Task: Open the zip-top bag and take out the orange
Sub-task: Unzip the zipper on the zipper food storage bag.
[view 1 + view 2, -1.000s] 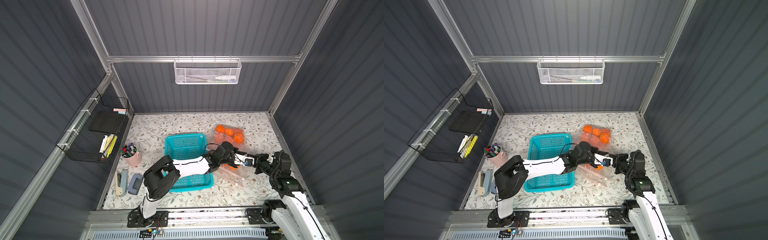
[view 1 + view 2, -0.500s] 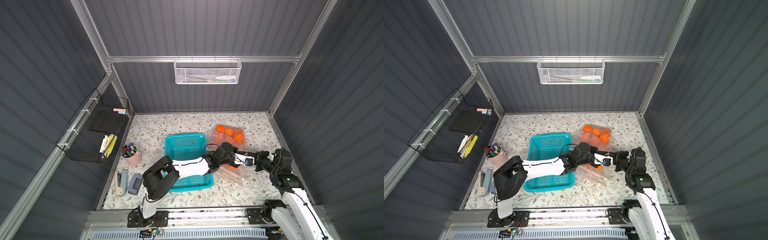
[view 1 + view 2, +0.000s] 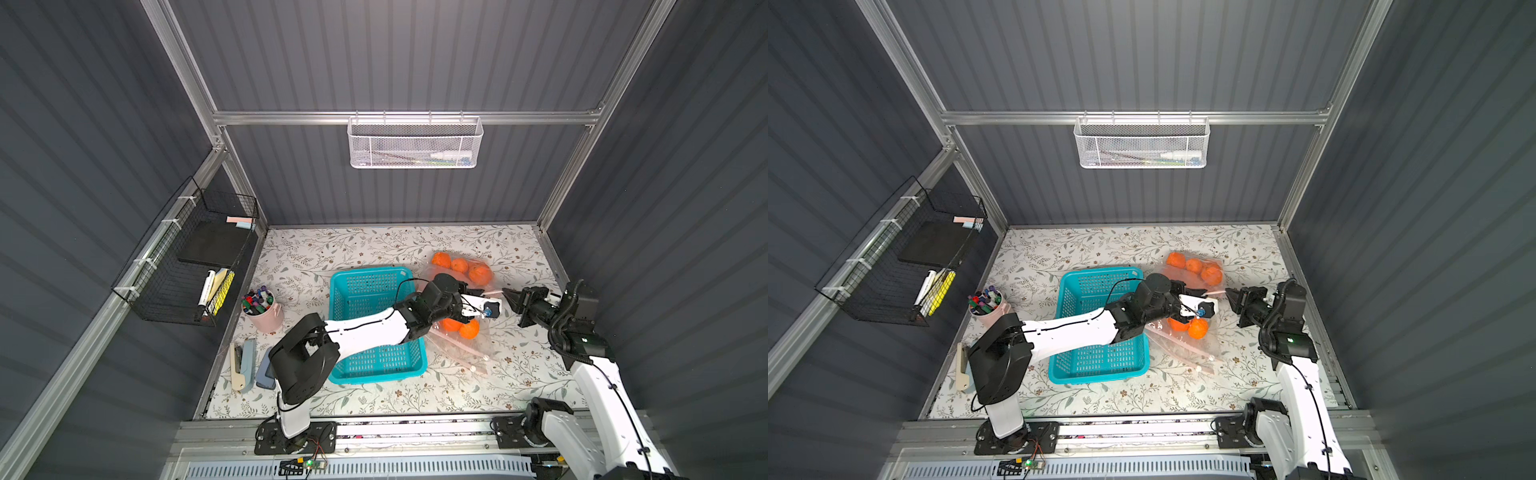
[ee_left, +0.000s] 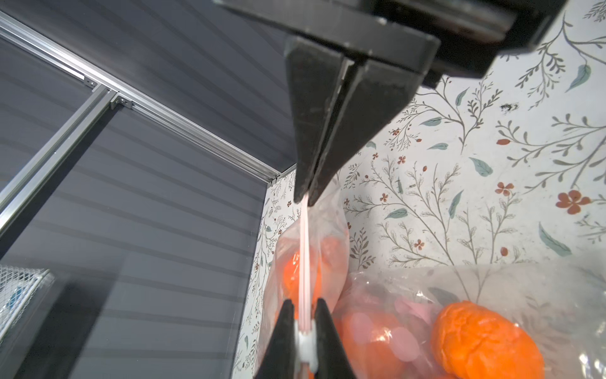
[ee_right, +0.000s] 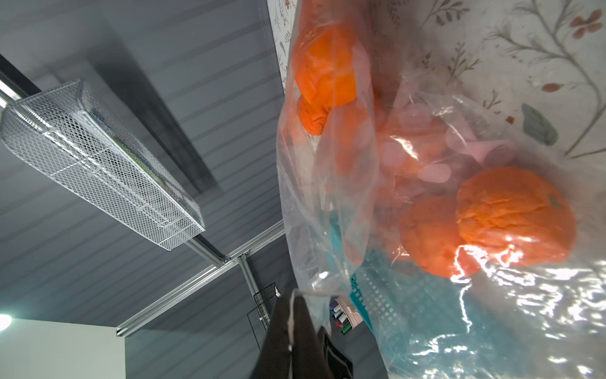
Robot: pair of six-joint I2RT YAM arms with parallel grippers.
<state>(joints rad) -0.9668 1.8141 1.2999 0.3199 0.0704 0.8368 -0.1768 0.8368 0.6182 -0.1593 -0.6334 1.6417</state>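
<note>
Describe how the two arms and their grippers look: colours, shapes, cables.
Both arms alternate white shell links with black joint housings: left arm, right arm. A thin black cable trails along each. The left gripper and right gripper have black wedge-shaped fingers tapering to narrow tips. Behind the left gripper sits a white plate carrying a small blue knob.

- Zip-top bag [image 5: 492,311], spreading out from the jaws of the right gripper [image 5: 296,300]: thin clear plastic film, glossy and crinkled, with bright glare.
- Zip strip [image 4: 305,256], stretched between the two pairs of jaws: smooth pink plastic.
- Slider [image 4: 305,344], between the jaws of the left gripper [image 4: 305,328]: hard white plastic with a slight sheen.
- Fingers [image 4: 314,115] of both grippers: matt black plastic, faintly scuffed.
- Oranges [image 4: 485,341], beside the left jaws: matt, rough, wrinkled skin.
- Tabletop [image 4: 459,164], beyond the jaws: smooth floral-printed covering with a low sheen.
</note>
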